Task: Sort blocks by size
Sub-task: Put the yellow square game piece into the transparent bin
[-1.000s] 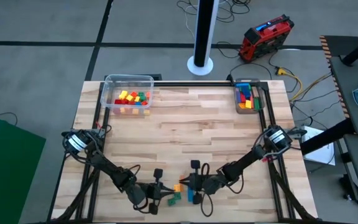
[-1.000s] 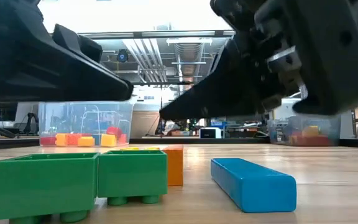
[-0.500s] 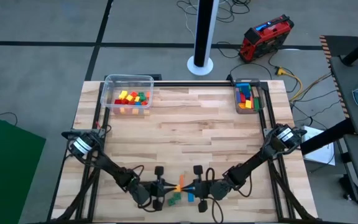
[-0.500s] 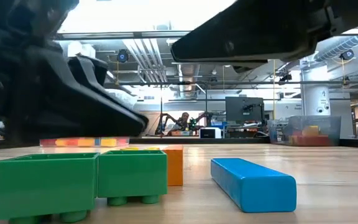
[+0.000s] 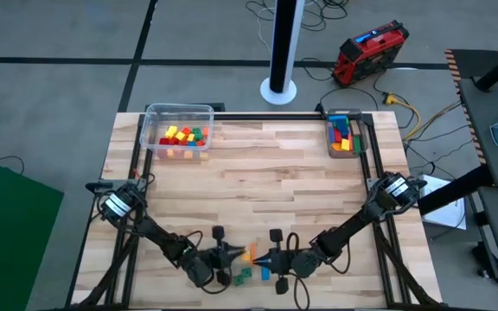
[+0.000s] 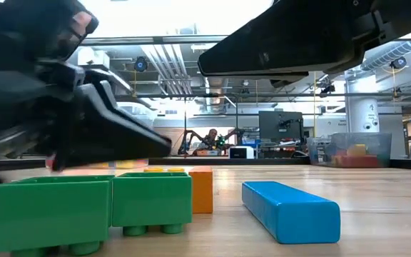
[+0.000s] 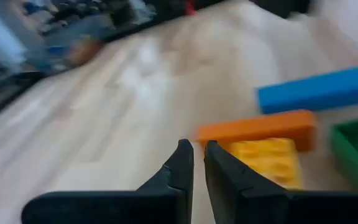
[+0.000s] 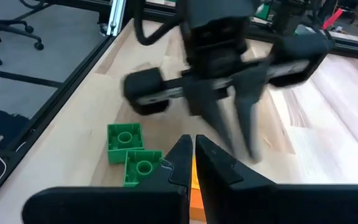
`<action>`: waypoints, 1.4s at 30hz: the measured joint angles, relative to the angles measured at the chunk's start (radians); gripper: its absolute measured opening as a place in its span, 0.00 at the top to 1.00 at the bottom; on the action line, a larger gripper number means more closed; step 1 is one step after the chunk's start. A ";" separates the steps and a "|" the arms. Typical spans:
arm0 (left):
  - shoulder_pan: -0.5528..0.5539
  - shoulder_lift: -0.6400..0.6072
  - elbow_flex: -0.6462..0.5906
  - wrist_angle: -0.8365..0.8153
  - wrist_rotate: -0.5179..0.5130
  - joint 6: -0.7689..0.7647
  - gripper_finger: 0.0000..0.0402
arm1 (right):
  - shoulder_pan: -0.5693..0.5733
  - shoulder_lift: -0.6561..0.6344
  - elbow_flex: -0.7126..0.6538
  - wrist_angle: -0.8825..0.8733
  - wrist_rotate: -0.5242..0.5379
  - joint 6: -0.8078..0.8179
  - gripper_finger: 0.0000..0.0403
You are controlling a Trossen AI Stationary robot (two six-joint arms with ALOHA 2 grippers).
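- A pale wooden worktop [image 5: 258, 164] is seen from above on a grey floor, with a white pole base and a red device beyond its far edge.
- A clear tub [image 5: 178, 130] of small blocks is set at the far left corner; a smaller tray [image 5: 344, 136] of longer blocks is set at the far right corner.
- A few loose blocks are gathered at the middle of the near edge: two green blocks [image 6: 91, 210] side by side, an orange block [image 6: 200, 189] just behind them, a yellow block [image 7: 267, 157] touching the orange one, and a blue bar [image 6: 290, 209] lying apart on the other side.
- The left claw [image 5: 230, 252] is held low over the near edge, pointed at the orange block, with its fingers [image 7: 182, 165] drawn almost together and nothing between them.
- The right claw [image 5: 258, 257] is pointed toward the left one from the other side of the cluster, tip nearly to tip; its fingers [image 8: 182, 157] are likewise nearly closed and empty.
- In the right wrist view the green blocks are seen to the left of the fingertips, with the left claw above them.
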 joint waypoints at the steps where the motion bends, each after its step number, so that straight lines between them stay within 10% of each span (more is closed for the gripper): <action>1: -0.002 -0.018 -0.012 -0.004 -0.022 -0.001 0.95 | 0.000 0.000 0.000 0.000 0.000 0.003 0.97; 11: -0.001 -0.184 -0.098 -0.001 0.268 -0.081 0.93 | 0.005 0.000 0.000 -0.003 0.000 0.017 0.97; 27: 0.024 -0.024 -0.051 0.055 0.248 -0.093 0.43 | 0.007 0.001 0.000 0.000 -0.001 0.029 0.97; 42: 0.071 0.014 -0.050 0.073 0.302 -0.076 0.43 | 0.007 0.001 -0.001 -0.003 -0.002 0.028 0.97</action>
